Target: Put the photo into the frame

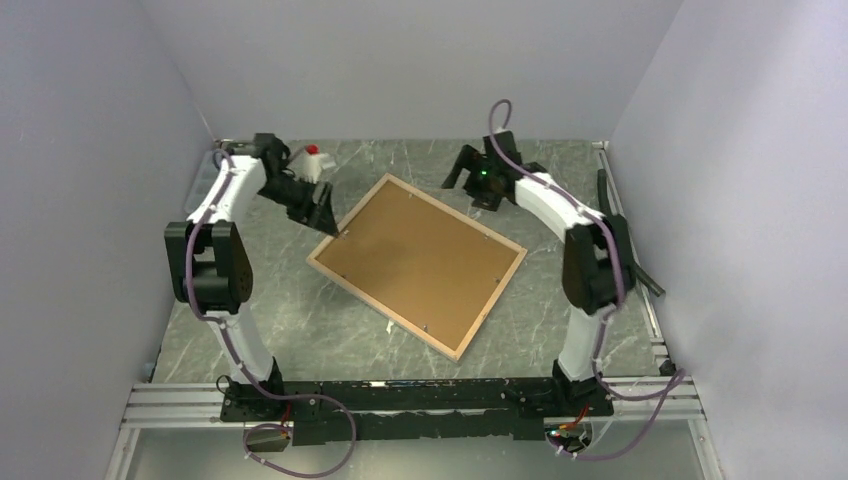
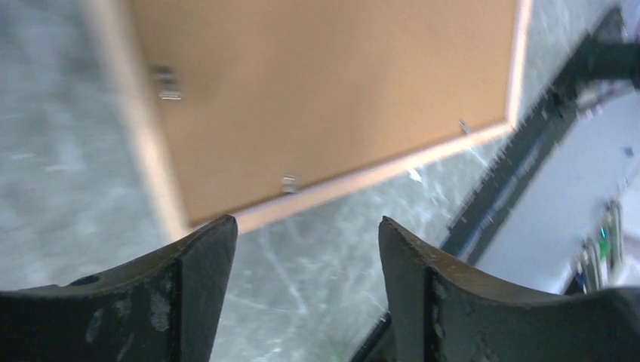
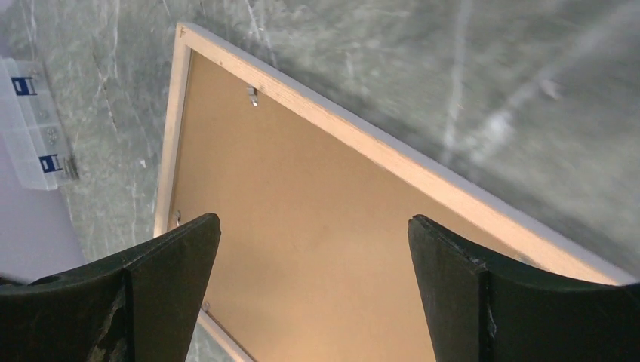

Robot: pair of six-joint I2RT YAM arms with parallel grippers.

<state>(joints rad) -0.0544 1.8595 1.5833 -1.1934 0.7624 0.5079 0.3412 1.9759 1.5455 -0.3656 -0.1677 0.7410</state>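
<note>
Frame [image 3: 175, 136] lies face down at centre, backing panel [image 1: 417, 262] tabbed in; photo not in view. Left gripper [image 2: 306, 234] and right gripper [image 3: 313, 226] hover agape, empty. Risk: a finger slipping off a tab [image 3: 253, 95] shoves the frame.

Even, soft overhead light; both wrist views show motion blur.

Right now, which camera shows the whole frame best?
Top external: the frame lies back up, with all four rim edges and corners in view. Left wrist shows only part of it, blurred. Right wrist shows one end more sharply, with the rest cut off.
</note>
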